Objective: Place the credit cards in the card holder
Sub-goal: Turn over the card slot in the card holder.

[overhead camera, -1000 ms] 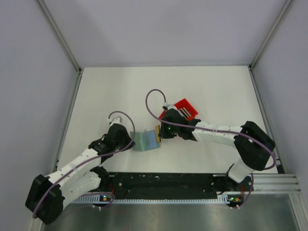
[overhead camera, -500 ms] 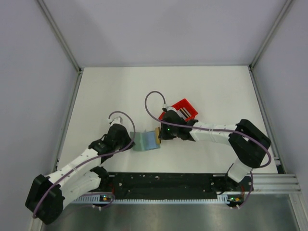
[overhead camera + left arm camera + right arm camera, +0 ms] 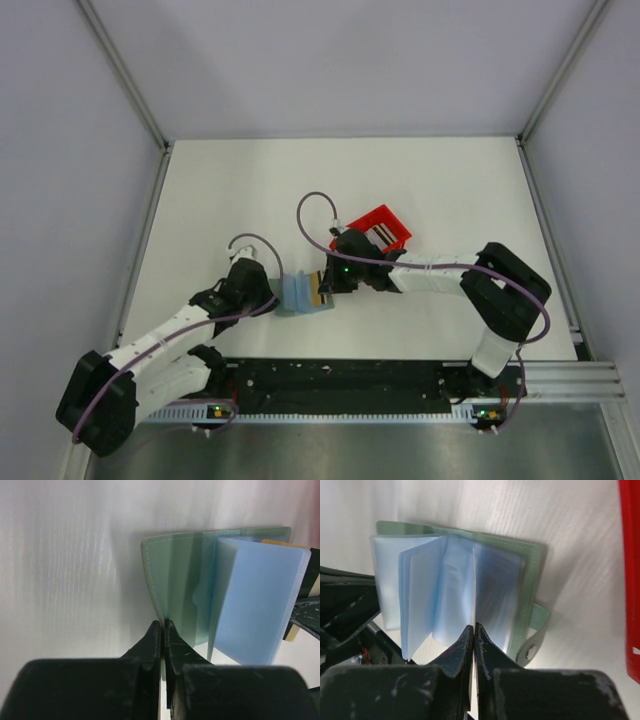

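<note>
Right wrist: right gripper (image 3: 473,630) pinches a credit card (image 3: 320,284) inside open card holder (image 3: 532,575).

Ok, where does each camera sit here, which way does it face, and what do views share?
Top external: above, behind the bases, looking down at the table; left arm and right arm show.
Left wrist: behind the left gripper, shut on the card holder's green cover.
Right wrist: behind the right gripper, shut on a credit card, facing the blue sleeves.
All share the card holder.
</note>
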Tool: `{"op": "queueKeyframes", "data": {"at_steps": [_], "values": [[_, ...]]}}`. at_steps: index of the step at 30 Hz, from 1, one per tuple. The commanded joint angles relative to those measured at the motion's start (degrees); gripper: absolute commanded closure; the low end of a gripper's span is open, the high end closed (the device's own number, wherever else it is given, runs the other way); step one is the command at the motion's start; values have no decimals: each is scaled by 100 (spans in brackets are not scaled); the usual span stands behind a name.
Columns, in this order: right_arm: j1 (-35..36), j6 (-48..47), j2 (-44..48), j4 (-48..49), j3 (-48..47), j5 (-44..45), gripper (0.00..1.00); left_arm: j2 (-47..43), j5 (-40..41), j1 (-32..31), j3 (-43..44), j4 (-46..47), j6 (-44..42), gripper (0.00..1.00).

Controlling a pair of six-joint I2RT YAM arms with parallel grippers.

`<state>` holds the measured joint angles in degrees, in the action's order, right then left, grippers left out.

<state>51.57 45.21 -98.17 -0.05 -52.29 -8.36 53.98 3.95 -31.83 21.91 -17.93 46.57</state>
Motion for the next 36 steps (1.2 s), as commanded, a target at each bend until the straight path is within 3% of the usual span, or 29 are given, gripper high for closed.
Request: {"op": "queueKeyframes", "data": {"at_steps": [1, 9, 19, 36], "values": [[-7, -38, 43, 251, -316, -464, 100, 122, -228, -7, -161, 352, 54, 100], [81, -162, 123, 322, -712, -1098, 100, 280, -254, -7, -293, 642, 160, 100], [-77, -496, 843, -293, -352, 334, 100, 289, -192, -7, -293, 607, 142, 100], [-103, -408, 1107, -566, 61, 810, 100, 280, -175, -7, -284, 572, 107, 100]]}}
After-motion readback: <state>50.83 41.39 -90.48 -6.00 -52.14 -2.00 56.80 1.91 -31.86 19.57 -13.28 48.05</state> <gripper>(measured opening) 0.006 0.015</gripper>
